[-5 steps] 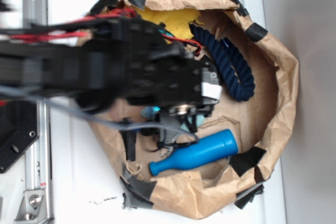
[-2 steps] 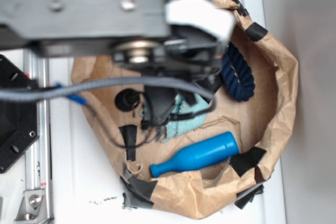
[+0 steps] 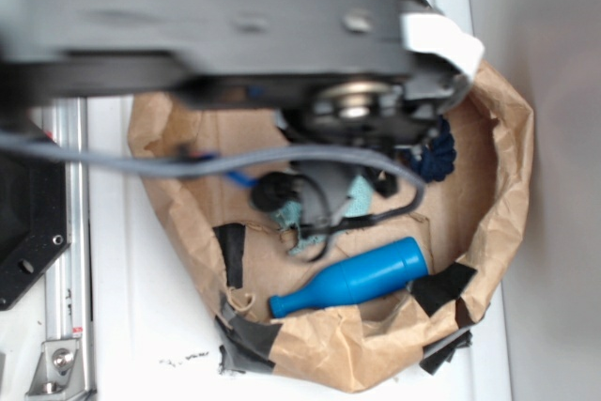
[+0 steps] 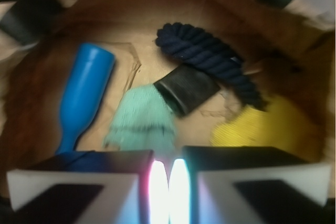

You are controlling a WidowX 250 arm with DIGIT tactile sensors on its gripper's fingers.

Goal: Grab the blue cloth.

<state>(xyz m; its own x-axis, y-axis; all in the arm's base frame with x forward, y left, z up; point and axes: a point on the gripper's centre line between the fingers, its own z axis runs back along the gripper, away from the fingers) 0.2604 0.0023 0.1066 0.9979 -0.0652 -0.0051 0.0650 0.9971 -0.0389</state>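
The gripper point(image 4: 167, 174) is empty above the blue cloth point(image 4: 140, 120), which lies beside the blue bottle point(image 4: 84, 92), in front of the dark rope point(image 4: 210, 56).

End effector point(image 4: 168, 174) closed, raised.

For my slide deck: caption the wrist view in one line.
Closed gripper above the blue cloth in a paper-lined bin.

Cloth point(image 4: 143, 121) between bottle point(image 4: 84, 94) (left) and rope point(image 4: 210, 56)
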